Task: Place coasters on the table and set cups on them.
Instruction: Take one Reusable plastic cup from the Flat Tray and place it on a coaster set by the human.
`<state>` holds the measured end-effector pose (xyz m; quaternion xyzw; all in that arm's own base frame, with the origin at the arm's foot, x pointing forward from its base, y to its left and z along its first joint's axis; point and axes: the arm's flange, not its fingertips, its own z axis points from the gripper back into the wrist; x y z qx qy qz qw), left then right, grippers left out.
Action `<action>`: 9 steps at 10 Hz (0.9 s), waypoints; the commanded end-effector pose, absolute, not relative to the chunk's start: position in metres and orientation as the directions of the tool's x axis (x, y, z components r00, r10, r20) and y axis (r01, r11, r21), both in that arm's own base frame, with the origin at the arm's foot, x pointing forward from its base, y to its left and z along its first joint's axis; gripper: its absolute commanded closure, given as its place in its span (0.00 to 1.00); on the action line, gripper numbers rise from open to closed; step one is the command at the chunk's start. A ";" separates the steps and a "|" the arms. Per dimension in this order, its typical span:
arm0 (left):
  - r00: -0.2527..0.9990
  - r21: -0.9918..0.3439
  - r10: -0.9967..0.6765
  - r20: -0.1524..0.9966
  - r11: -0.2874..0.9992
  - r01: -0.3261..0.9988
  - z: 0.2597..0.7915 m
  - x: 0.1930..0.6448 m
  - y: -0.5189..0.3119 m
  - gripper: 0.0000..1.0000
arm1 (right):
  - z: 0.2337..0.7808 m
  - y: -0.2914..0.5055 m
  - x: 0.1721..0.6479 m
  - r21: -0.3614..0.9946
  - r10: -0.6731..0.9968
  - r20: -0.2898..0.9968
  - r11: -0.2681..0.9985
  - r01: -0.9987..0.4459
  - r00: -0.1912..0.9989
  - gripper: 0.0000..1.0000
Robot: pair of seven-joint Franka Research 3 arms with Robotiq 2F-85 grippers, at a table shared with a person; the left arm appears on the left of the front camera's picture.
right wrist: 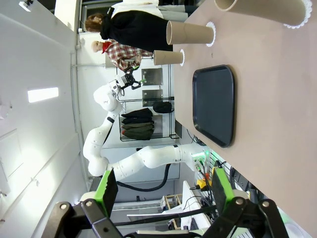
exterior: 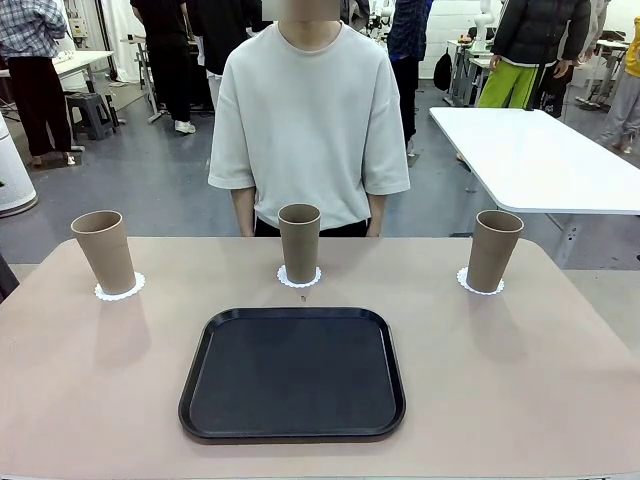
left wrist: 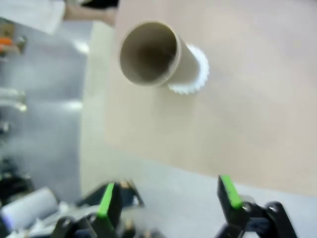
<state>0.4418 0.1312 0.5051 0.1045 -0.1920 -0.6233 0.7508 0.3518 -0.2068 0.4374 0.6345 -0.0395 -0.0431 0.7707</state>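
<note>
Three tan cups stand upright in a row along the far half of the beige table (exterior: 560,380), each on a white scalloped coaster: left cup (exterior: 104,251) on its coaster (exterior: 120,287), middle cup (exterior: 299,242) on its coaster (exterior: 299,277), right cup (exterior: 494,250) on its coaster (exterior: 480,283). My left gripper (left wrist: 168,198) is open and empty, held off the table's edge beside the left cup (left wrist: 154,54) and its coaster (left wrist: 190,79). My right gripper (right wrist: 161,186) is open and empty beside the table; its view rolls sideways and shows the three cups, the nearest cup (right wrist: 262,10) at the top.
A black rounded-square tray (exterior: 292,372) lies empty at the table's near middle. A person in a pale T-shirt (exterior: 308,120) stands at the far edge, arms down. A glossy white table (exterior: 540,155) stands beyond at the right. The left arm (right wrist: 95,162) shows far off in the right wrist view.
</note>
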 end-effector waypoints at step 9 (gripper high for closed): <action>0.239 0.017 -0.963 0.125 0.243 0.970 0.521 0.404 0.058 0.00 | 0.437 -0.207 0.350 0.983 -0.113 0.020 0.184 0.001 0.993 0.00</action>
